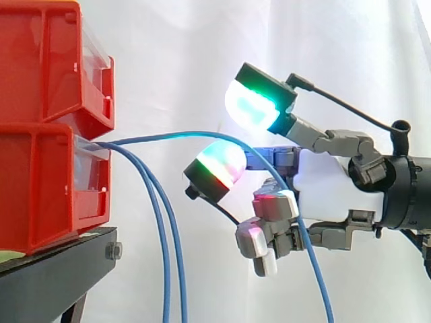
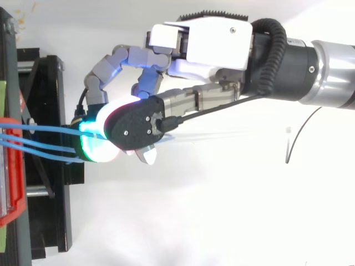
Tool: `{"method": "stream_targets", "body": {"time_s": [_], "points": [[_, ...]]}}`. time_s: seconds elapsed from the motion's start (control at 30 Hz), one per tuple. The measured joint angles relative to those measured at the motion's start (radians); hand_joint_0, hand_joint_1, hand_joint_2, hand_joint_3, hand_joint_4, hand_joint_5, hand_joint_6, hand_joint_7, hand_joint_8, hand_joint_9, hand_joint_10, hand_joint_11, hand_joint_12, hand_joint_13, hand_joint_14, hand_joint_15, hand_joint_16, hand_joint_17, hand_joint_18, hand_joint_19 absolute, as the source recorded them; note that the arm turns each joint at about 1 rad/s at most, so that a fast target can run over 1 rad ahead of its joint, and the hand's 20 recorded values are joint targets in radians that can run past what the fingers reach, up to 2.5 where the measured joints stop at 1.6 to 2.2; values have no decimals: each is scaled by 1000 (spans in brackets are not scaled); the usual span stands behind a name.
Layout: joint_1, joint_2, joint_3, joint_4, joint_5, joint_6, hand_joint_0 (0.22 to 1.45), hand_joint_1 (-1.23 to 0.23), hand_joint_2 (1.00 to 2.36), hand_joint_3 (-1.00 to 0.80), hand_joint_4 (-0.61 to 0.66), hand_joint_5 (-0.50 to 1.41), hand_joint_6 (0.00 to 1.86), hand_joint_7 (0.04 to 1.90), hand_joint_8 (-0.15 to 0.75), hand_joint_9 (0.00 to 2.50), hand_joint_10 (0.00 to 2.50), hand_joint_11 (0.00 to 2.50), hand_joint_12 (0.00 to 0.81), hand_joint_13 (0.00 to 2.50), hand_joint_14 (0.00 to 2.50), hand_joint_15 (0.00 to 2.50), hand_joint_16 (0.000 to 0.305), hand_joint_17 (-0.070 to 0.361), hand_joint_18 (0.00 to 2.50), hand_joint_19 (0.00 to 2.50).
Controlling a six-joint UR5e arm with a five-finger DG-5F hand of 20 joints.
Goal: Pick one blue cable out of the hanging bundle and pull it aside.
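Three blue cables leave the lower red bin point(image 1: 47, 188). Two of them point(image 1: 165, 269) hang straight down beside the stand. The third blue cable point(image 1: 195, 134) arcs rightwards, away from the other two, into my hand point(image 1: 326, 192), then drops below it point(image 1: 318, 269). The hand reaches in from the right with its lower fingers point(image 1: 264, 235) curled round this cable. One glowing fingertip point(image 1: 219, 165) sits just under the arc and another point(image 1: 252, 104) stands raised above it. From above, the hand point(image 2: 216, 44) reaches left to where the cables point(image 2: 39, 133) run out from the bin.
Two red bins point(image 1: 50, 64) are stacked on a black stand point(image 1: 60, 269) at the left. A white curtain hangs behind. Open space lies between the stand and the hand.
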Motion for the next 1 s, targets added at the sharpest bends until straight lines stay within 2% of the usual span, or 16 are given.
{"method": "stream_targets", "body": {"time_s": [0.1, 0.2, 0.5, 0.67, 0.8, 1.0], "points": [[0, 3, 0, -2, -1, -2, 554, -529, 1009, -357, 17, -122, 896, 945, 354, 1387, 21, 770, 392, 1110, 20, 695, 54, 122, 969, 734], [0, 6, 0, -6, -2, -3, 550, -611, 1010, -264, 33, -119, 896, 931, 374, 1406, 18, 756, 418, 1145, 19, 679, 60, 135, 1038, 691], [0, 11, 0, -14, -2, -4, 565, -716, 1014, -222, 34, -129, 902, 914, 368, 1381, 19, 798, 406, 1135, 20, 691, 57, 128, 1038, 694], [0, 11, 0, -14, -1, -4, 565, -715, 1014, -266, 34, -137, 903, 913, 347, 1355, 17, 808, 387, 1116, 22, 713, 53, 119, 998, 717], [0, 11, 0, -15, 0, -4, 517, -629, 1007, -399, 40, -133, 895, 867, 343, 1350, 22, 809, 386, 1099, 23, 721, 53, 119, 972, 732], [0, 11, 0, -19, 0, -4, 486, -507, 1001, -483, 58, -128, 880, 854, 353, 1352, 21, 798, 402, 1098, 23, 717, 56, 126, 976, 729]]}}
